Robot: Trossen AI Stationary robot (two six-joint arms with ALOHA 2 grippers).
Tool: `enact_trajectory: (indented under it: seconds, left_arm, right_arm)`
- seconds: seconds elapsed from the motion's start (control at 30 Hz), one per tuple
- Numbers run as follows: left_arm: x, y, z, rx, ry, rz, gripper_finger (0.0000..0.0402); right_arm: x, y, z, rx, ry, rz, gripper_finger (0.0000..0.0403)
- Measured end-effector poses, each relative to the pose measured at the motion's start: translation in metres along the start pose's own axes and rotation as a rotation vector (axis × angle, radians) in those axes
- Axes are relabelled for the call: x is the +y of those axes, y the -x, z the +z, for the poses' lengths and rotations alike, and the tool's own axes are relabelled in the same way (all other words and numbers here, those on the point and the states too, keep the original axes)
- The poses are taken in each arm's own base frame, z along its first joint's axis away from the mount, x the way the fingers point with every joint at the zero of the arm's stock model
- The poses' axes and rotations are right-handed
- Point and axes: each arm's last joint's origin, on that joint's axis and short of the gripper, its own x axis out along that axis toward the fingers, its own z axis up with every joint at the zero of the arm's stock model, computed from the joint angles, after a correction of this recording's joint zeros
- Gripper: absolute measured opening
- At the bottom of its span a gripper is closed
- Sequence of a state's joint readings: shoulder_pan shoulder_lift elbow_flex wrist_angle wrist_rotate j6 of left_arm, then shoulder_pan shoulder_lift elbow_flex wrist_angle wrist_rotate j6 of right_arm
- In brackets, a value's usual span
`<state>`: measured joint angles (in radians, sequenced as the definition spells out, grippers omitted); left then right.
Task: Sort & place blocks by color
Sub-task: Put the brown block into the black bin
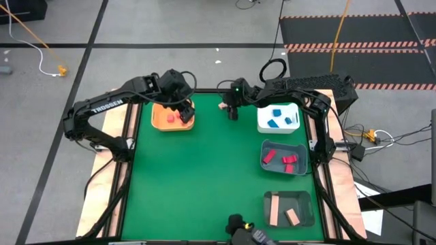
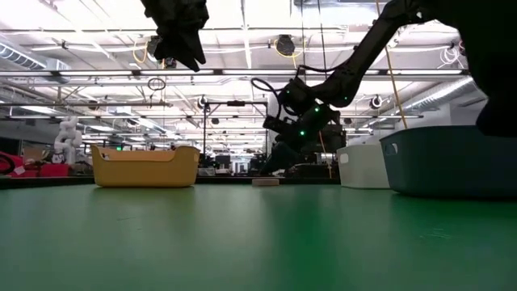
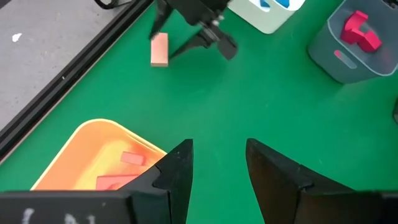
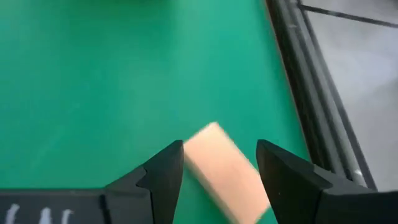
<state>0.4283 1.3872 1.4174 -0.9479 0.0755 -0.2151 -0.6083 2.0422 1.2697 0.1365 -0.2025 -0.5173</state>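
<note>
A pale tan block [image 4: 225, 171] lies flat on the green mat near the table's far edge, also seen as a tan block [image 1: 223, 105]. My right gripper [image 4: 221, 158] hovers open just above it. In the right wrist view its fingers stand on either side of the block, and I see no contact. My left gripper [image 3: 219, 152] is open and empty, raised over the orange tray [image 1: 160, 121] at the far left. That tray holds red blocks [image 3: 121, 171]. More blocks lie sorted in three trays on the right.
Along the right side stand a white tray [image 1: 294, 109] with blue blocks, a grey tray [image 1: 267, 162] with red blocks and a grey tray [image 1: 306, 201] with tan blocks. A dark rail [image 4: 311, 106] borders the mat beside the tan block. The mat's middle is bare green.
</note>
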Motion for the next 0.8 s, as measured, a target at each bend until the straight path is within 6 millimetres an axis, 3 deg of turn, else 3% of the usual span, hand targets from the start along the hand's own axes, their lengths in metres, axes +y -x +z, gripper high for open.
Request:
enact_trajectory:
  seconds: [0.3,0.57,0.67,0.8]
  left_arm:
    - [0.006,0.000,0.001,-0.004,0.003,0.011,0.0149]
    - [0.007,0.001,0.003,-0.019,0.000,0.012,0.0150]
    - [0.008,0.001,0.003,-0.020,0.010,0.013,0.0149]
    - [0.007,0.001,0.003,-0.020,0.014,0.012,0.0150]
  right_arm:
    - [-0.003,0.001,-0.001,-0.030,0.003,0.044,0.0194]
    - [-0.020,0.001,0.000,0.034,-0.183,0.050,0.0194]
    - [-0.020,-0.008,-0.009,0.082,-0.276,0.064,0.0194]
    - [-0.017,-0.012,-0.008,0.111,-0.265,0.014,0.0194]
